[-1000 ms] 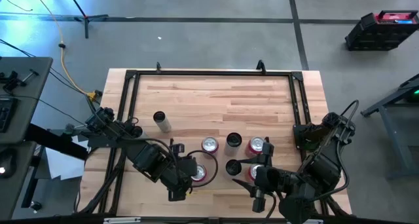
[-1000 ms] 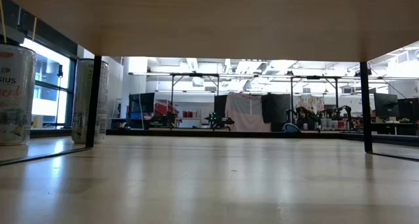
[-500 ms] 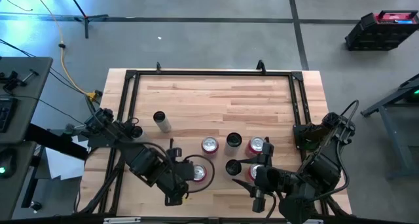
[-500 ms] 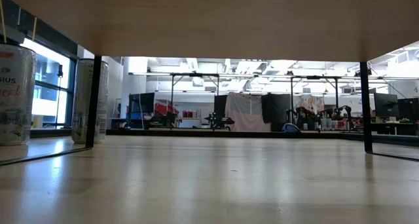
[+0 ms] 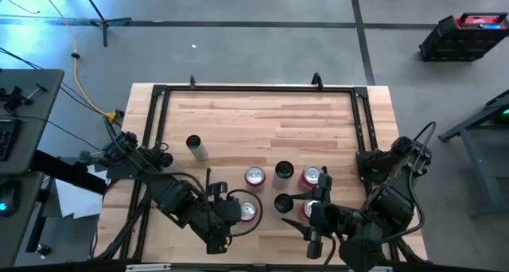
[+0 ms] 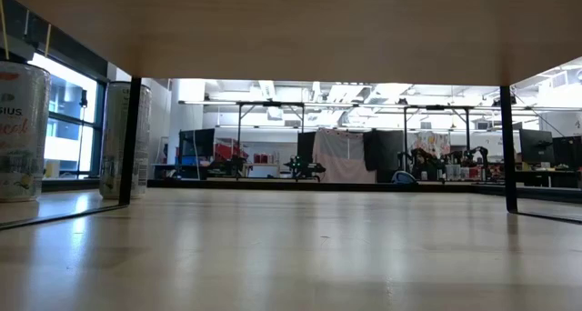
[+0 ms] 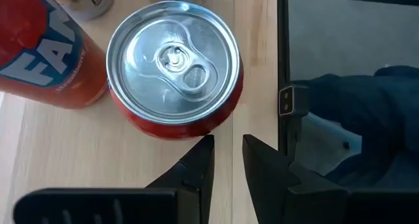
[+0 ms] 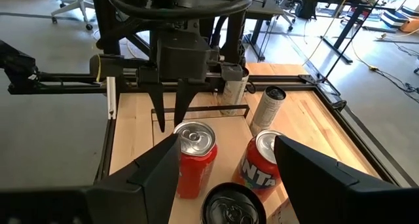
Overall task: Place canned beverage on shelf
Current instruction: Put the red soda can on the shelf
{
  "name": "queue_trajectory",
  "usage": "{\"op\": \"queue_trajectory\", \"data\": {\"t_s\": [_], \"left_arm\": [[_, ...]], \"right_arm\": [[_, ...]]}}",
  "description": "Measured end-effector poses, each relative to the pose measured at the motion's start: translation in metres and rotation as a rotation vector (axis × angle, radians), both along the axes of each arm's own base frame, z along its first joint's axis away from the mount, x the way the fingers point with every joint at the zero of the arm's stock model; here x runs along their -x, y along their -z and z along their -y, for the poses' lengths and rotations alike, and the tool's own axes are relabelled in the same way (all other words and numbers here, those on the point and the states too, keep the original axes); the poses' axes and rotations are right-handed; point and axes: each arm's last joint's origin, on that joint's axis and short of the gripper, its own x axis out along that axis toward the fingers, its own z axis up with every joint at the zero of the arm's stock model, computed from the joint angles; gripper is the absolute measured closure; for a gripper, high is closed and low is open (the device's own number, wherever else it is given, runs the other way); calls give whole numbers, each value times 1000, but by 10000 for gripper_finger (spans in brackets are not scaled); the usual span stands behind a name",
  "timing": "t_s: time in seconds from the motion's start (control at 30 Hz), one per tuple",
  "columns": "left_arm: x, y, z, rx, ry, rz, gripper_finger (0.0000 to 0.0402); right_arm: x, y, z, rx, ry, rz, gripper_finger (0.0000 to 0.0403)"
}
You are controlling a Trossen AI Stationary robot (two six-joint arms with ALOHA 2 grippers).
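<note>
From above, the left gripper [image 5: 225, 228] hangs beside a red can [image 5: 248, 211] on the surface [image 5: 270, 121]; its wrist camera shows the jaws narrow, clear of the can (empty); the right gripper [image 8: 226, 162] stands wide; the low view alone shows the shelf [image 6: 291, 29] overhead.

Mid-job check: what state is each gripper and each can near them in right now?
Left gripper: open only a narrow gap, empty, beside the red can.
Red can: upright, unopened, not gripped.
Right gripper: wide open, empty, close to the cans.
Fanta can: upright, not gripped.
Black can: upright, not gripped.
</note>
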Motion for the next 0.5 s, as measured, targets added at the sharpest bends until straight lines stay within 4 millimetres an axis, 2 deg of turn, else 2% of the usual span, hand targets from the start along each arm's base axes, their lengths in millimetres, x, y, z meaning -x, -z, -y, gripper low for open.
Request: {"op": "queue_trajectory", "data": {"t_s": [0.5], "left_arm": [[-4,-2,-1,-7,47,30,342]], "right_arm": [[0,0,0,-3,-3,-2,172]]}}
